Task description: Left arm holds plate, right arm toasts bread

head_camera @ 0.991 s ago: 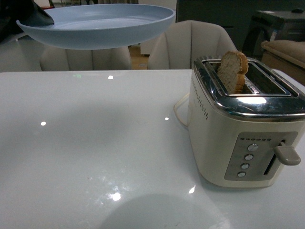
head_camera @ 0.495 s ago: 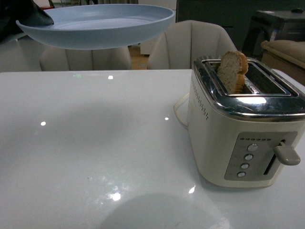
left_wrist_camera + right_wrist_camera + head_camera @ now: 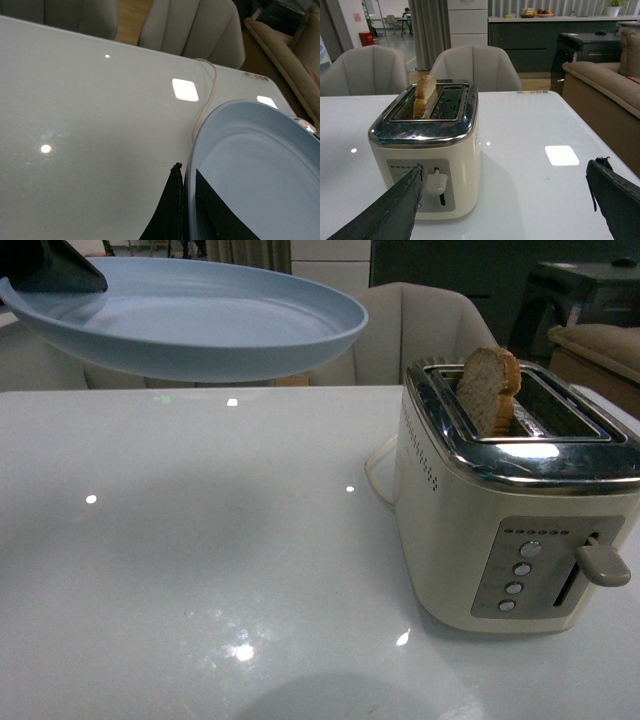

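The pale blue plate (image 3: 200, 325) hangs in the air above the table's far left, tipped a little toward the camera. My left gripper (image 3: 55, 275) is shut on its left rim. In the left wrist view the dark fingers (image 3: 172, 210) pinch the rim of the plate (image 3: 255, 170), one on each side. The bread (image 3: 490, 388) stands upright in the left slot of the cream toaster (image 3: 450, 530), its top half sticking out. My right gripper (image 3: 507, 167) is open and wide, hovering in front of the toaster (image 3: 460, 150), higher than the lever (image 3: 436, 182). The bread (image 3: 424, 92) shows in that view too.
The toaster's lever (image 3: 603, 565) is up. Its cord (image 3: 378, 475) loops on the white table (image 3: 200, 570) behind it. Pale chairs (image 3: 420, 325) stand along the far edge. A beige sofa (image 3: 605, 85) sits off the table's right side.
The plate has dropped slightly and tipped, its left edge and the left gripper shifting further left. Toaster and bread have not moved.
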`<control>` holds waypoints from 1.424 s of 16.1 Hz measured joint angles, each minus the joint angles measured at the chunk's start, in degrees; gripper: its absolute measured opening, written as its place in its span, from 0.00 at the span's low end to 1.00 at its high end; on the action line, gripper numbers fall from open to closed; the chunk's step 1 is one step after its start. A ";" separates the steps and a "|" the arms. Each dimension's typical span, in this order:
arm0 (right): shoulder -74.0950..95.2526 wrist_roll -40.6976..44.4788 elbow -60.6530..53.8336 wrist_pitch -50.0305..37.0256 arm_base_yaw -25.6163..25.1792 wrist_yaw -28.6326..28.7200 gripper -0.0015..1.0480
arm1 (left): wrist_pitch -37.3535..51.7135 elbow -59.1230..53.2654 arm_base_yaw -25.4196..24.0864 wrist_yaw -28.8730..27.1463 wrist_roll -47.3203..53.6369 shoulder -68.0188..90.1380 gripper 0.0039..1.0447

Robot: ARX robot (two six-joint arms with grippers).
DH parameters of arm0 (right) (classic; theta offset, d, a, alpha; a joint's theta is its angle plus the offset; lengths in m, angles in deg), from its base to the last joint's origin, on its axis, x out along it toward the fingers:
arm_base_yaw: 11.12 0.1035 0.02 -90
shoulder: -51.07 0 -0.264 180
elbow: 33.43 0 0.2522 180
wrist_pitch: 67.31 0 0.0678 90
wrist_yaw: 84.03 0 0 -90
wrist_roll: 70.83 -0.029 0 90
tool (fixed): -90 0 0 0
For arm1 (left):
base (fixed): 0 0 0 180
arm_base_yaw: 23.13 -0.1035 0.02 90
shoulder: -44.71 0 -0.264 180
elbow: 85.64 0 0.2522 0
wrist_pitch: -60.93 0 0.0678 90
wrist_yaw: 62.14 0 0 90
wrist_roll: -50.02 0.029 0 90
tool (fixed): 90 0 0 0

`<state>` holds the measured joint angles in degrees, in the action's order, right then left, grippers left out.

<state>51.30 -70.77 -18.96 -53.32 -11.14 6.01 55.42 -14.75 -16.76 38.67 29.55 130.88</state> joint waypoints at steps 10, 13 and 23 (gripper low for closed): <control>0.00 0.00 0.00 -0.02 0.00 0.00 0.94 | 10.82 0.87 -11.17 -4.48 -4.96 14.29 0.03; 0.00 0.00 0.00 -0.02 0.00 0.00 0.94 | 14.75 0.94 -13.57 -6.95 -4.92 19.96 0.03; 0.00 0.00 0.00 -0.02 0.00 0.00 0.94 | 20.06 -3.17 -17.97 -14.14 -2.32 30.38 0.03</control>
<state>51.30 -70.77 -18.96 -53.34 -11.14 6.01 75.48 -17.92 -34.73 24.53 27.24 161.26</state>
